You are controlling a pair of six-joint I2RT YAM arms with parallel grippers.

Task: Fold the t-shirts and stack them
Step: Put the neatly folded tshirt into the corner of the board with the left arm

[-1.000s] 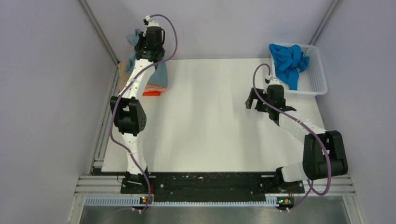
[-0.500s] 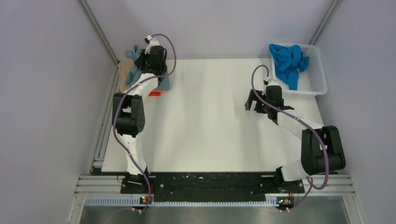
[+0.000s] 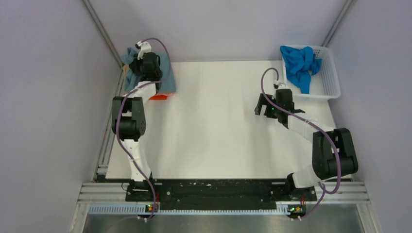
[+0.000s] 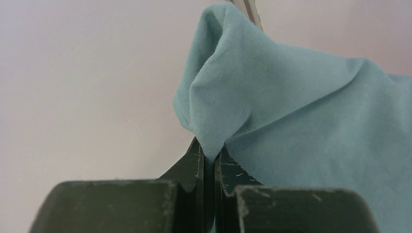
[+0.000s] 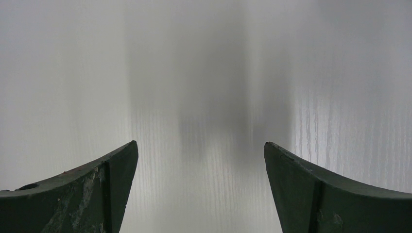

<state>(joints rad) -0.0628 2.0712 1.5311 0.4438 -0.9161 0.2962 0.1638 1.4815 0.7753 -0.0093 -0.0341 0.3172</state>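
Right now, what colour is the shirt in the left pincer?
The shirt is dusty grey-blue, best seen in the left wrist view.

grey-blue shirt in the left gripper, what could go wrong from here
The left gripper pinches only a small fold of the grey-blue shirt, so the cloth may slip out or bunch when pulled. The shirt lies over the orange shirt in the far-left corner; dragging could pull that one askew. The right gripper, open, is too far to help.
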